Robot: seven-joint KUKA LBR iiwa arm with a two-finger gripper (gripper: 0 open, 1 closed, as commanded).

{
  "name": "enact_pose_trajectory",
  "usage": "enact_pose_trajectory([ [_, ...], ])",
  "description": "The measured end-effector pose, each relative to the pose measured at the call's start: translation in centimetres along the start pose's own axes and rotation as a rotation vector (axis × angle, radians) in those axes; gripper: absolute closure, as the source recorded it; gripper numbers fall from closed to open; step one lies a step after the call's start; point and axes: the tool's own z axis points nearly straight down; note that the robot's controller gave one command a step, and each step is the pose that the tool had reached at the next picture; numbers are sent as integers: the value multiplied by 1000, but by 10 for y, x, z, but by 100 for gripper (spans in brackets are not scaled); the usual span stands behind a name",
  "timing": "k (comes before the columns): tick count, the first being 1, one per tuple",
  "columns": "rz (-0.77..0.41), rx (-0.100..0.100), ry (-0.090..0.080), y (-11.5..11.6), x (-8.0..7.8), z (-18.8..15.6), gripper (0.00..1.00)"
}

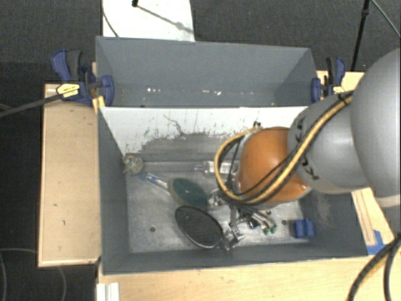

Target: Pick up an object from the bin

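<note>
- Looking into the grey metal bin point(116, 187), we see the arm's pincer point(233, 234) low over the floor, beneath the orange wrist cover point(269, 165) with its looped cables.
- We cannot tell how far open the pincer is, nor whether it has hold of anything; the wrist cover and cables hide much of it.
- The thing nearest to it is a black oval mesh piece point(197, 226), lying flat on the floor just to the pincer's left. Its right end reaches the pincer's tip, though we cannot say that they touch.
- Above and to the left of the pincer lies a dark teal oval piece point(190, 191), just beside the black one.
- Further left of that is a blue-handled tool point(153, 179), lying at a slant.
- Well to the upper left, by the bin's back wall, sit a small grey ball point(133, 163) and a clear tube point(182, 166) lying lengthwise.
- Just to the pincer's right are a few small green bits point(269, 229).
- Further right, apart from them, stands a blue block point(302, 229).
</note>
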Motion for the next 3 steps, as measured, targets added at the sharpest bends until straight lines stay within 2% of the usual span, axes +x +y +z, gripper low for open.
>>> enact_pose_trajectory([
  [1,-43,-7,3,89,-32,-81,0],
  [2,-414,-6,10,67,-33,2,0],
  [3,-417,-4,5,67,-34,0,100],
])
